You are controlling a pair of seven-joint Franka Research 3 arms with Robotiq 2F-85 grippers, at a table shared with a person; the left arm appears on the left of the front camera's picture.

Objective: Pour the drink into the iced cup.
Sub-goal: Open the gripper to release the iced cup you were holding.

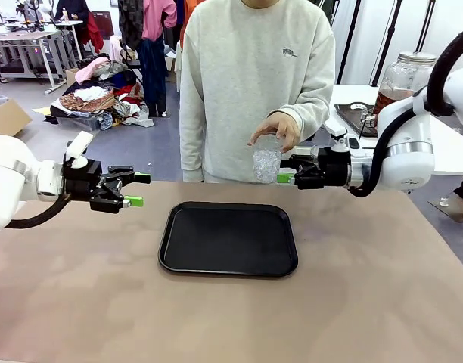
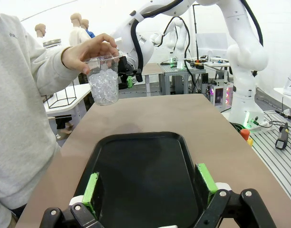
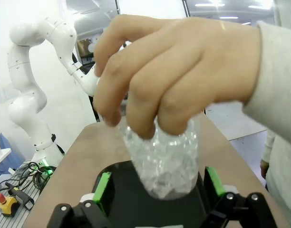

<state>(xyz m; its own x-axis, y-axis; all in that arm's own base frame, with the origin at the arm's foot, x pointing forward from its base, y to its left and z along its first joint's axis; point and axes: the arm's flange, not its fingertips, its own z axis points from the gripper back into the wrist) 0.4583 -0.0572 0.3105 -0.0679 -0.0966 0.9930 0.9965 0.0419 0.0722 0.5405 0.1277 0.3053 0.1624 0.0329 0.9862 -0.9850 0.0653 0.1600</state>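
Half the iced cup (image 3: 164,161) perhaps behind the person's hand (image 3: 179,76).

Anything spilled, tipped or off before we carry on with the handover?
Nothing stands out. The person's hand holds the iced cup upright by its rim between the open right gripper's fingers. No ice or liquid on the tray or table. The left gripper hangs open.

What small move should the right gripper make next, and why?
Probably close the right gripper gently on the iced cup. Its green pads stand open on either side of the cup, which the person's hand holds from above, apparently offering it.
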